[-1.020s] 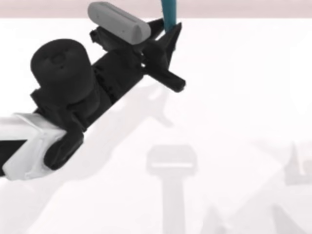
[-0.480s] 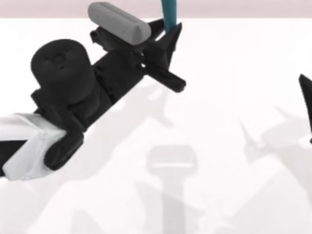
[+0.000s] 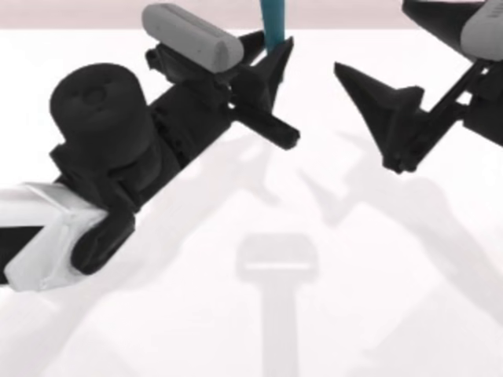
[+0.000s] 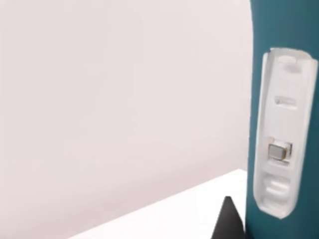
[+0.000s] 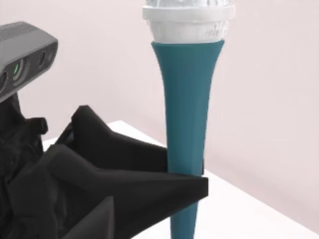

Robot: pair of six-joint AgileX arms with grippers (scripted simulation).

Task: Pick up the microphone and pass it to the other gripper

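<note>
The left gripper (image 3: pixel 271 67) clamps the upright microphone (image 5: pixel 187 124); the right gripper (image 3: pixel 377 106), jaws spread and empty, should close squarely around its handle.

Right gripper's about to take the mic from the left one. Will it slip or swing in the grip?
The mic looks rigid, so probably no flex. Its smooth handle tapers downward and might slide. The left gripper pinches it low, under a wide head; it may be top-heavy and pivot.

1. Worktop (image 3: pixel 377 259): plain white surface, filling most of the top view; soft grey shadows lie across it
2. Back wall (image 3: pixel 354 12): pale pink, plain, running along the worktop's far edge in the top view
</note>
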